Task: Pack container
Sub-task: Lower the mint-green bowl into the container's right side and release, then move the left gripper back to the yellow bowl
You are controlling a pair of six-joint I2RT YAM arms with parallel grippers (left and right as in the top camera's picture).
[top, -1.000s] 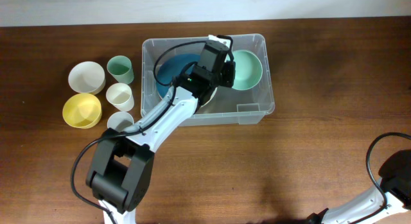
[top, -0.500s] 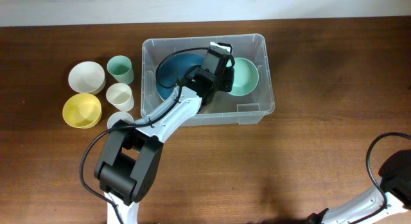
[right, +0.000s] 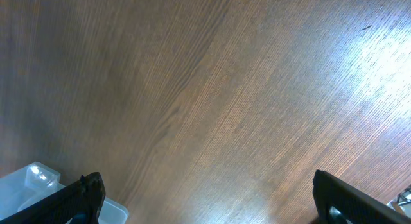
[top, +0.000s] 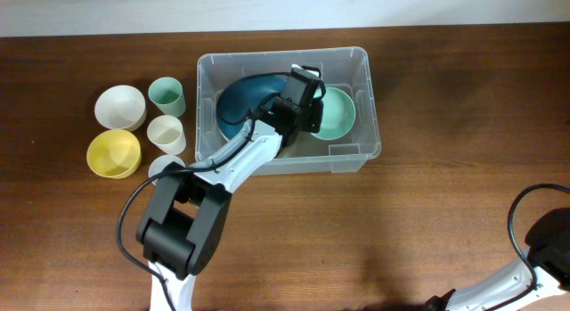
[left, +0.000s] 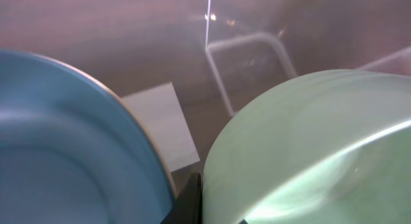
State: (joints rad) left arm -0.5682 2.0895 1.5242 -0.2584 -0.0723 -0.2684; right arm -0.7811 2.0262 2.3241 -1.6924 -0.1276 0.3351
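Dark brown wood of the table (top: 445, 195) fills the overhead view, and the container (top: 372, 88) sits on it toward the far edge, its long side running across. Inside the container, a blue bowl (top: 242, 99) leans in the left half and a mint-green bowl (top: 340, 115) lies in the right half. The left gripper (top: 312, 113) reaches down into the container between them. Its fingers are closed and seem to pinch the mint-green bowl's rim on the side facing the blue bowl, though the wrist view shows only a dark sliver of finger beneath that bowl. A white label (left: 157, 124) shows on the container's base between the two bowls.

Left of the container wait a white bowl (top: 120, 106), a yellow bowl (top: 114, 154), a green cup (top: 166, 96) and a cream cup (top: 166, 133). The right gripper (right: 205, 201) hangs well apart from the container, off its near right, fingers spread wide with nothing between them.

I judge the container to be light, thin-walled and slick. Its walls would likely flex, and it may slide if nudged. The rounded rim at a short end looks the stiffest place to take hold.
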